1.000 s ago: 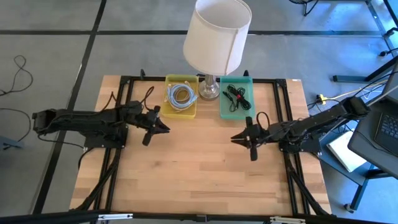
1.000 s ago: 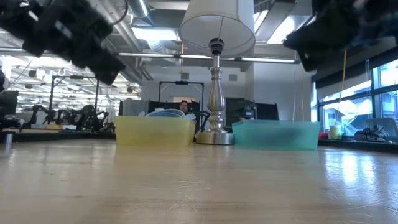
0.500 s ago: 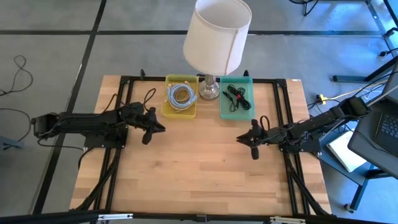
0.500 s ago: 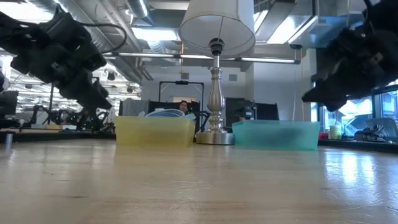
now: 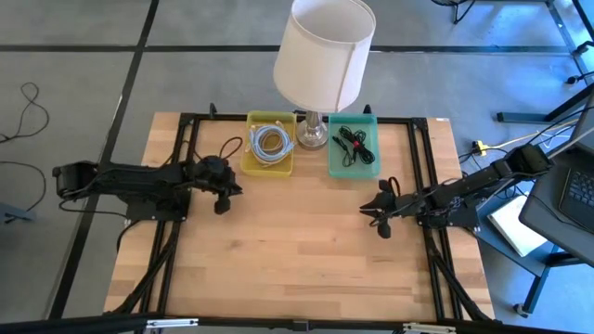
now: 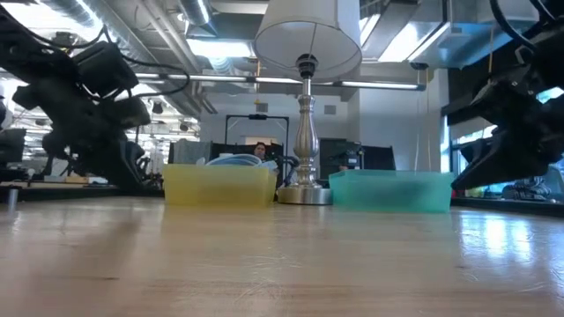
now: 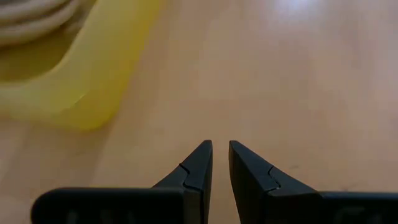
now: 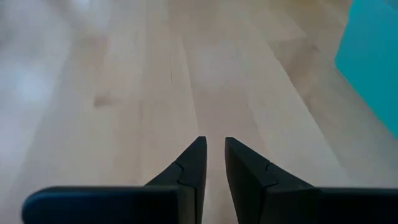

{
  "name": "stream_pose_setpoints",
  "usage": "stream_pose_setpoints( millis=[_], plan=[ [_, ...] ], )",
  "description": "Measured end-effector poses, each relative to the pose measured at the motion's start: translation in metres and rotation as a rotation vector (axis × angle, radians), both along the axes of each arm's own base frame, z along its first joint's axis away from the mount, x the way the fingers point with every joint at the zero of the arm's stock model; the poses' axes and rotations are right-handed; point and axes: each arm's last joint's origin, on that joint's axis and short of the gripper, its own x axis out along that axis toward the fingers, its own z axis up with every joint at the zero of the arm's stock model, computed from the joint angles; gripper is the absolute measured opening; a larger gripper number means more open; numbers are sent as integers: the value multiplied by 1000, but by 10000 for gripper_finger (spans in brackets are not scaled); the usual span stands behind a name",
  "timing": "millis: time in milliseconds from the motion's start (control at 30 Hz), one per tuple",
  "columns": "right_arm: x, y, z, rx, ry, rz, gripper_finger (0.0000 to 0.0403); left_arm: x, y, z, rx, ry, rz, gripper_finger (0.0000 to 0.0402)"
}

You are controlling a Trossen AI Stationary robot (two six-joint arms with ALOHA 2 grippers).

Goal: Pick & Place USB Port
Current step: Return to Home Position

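A yellow bin [image 5: 270,144] near the table's far edge holds a coiled pale cable [image 5: 270,141]. Beside it, a teal bin [image 5: 354,146] holds a tangle of black cable [image 5: 352,142]. Both bins rest flat on the wood. My left gripper [image 5: 234,191] hovers low over the table, slightly open and empty, a little nearer than the yellow bin [image 7: 93,68]. My right gripper [image 5: 369,209] is also slightly open and empty. It hovers low, nearer than the teal bin [image 8: 373,56]. No separate USB part shows outside the bins.
A lamp with a white shade [image 5: 323,54] stands on its metal base [image 5: 313,135] between the two bins. A black frame [image 5: 422,167] runs along the table's sides. Bare wood [image 5: 297,241] stretches across the middle and the near half of the table.
Both arms have drawn back and sunk toward the table. The left gripper has moved toward the table's left edge and downward. The right gripper has moved toward the right edge and downward. The bins and cables have stayed in place.
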Motion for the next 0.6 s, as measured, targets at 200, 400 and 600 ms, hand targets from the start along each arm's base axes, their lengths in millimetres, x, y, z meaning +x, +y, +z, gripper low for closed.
stream_pose_setpoints(
  millis=[200, 400, 600],
  plan=[
    [-1, 0, -1, -93, 20, 55, 63, 1, 4, -4, 45, 39, 98, 47],
    [-1, 0, -1, -95, 19, 57, 63, 1, 4, -3, 54, 38, 112, 47],
    [-1, 0, -1, -95, 19, 57, 63, 1, 4, -3, 54, 38, 112, 47]
  ],
)
